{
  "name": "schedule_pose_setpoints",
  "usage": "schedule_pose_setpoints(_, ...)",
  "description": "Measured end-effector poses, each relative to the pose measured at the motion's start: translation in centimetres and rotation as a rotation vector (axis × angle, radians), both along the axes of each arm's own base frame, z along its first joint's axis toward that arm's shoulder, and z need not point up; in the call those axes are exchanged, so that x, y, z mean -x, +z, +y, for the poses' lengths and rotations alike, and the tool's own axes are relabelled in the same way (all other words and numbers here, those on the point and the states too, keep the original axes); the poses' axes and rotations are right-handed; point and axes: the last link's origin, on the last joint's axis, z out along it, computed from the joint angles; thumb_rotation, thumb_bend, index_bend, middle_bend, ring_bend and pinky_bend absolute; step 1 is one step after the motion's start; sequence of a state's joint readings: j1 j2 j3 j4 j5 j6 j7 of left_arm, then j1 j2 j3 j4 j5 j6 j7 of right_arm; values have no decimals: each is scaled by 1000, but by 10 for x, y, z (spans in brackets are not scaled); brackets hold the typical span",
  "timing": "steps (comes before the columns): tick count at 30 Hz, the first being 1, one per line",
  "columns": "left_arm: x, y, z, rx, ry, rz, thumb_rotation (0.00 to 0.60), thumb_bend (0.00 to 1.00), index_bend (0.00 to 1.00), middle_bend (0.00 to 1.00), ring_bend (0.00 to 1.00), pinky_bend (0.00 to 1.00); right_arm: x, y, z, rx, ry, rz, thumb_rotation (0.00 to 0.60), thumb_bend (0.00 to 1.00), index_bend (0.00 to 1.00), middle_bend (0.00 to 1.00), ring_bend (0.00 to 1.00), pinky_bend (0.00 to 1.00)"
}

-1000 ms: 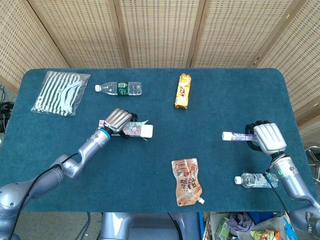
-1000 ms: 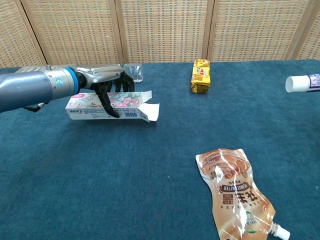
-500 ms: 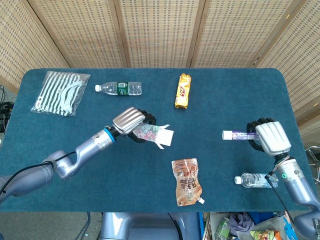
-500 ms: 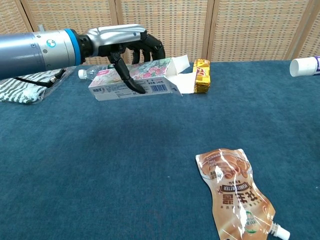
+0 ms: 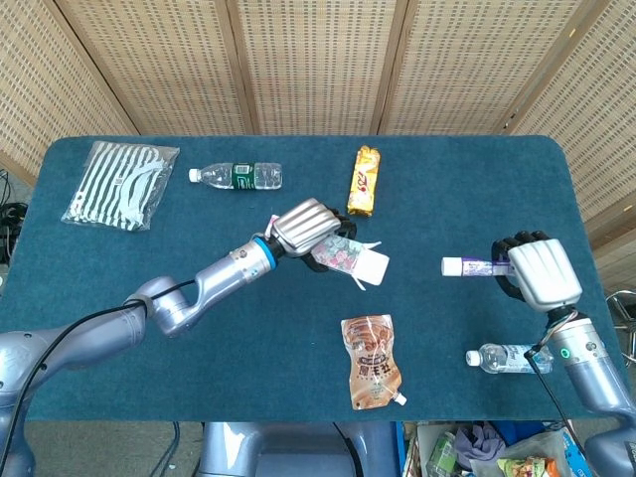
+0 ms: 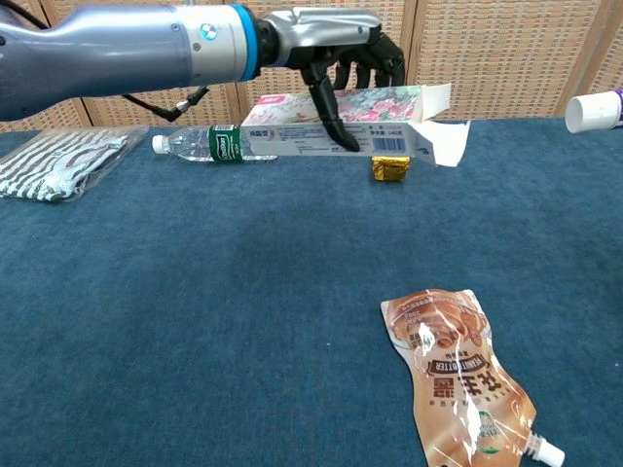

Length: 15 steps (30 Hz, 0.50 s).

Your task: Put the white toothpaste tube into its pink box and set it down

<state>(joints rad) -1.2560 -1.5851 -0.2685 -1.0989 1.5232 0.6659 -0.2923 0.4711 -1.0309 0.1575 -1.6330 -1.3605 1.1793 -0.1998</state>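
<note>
Both hands hold: left fingers (image 6: pixel 336 117) around pink box (image 6: pixel 389 131), right hand (image 5: pixel 537 270) toothpaste tube (image 5: pixel 472 266).

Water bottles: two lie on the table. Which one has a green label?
The water bottle at the far left, beside the striped pouch. The other bottle, near the right edge, lacks one.

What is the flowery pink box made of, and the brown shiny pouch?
The flowery pink box looks like thin printed cardboard: its open end flaps are flat, white inside and creased. The brown shiny pouch seems to be soft plastic or foil film: it is wrinkled, glossy and has a small white spout.
</note>
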Motion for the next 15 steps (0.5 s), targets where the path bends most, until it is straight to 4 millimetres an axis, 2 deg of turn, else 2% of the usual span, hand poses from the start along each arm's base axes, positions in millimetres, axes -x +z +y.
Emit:
schedule_pose_setpoints(6,-22,-12,2,-10,-19,26,600,106,501,488,445,512,-9,-1,-7,2,11,-1,600,605,578,580,426,421)
schedule_pose_setpoints(15,-38,-28,12,-24,26,27,600,106,502,487,445,512,-23,-8,-16,-17,29,13,600,620,578,581,427,438)
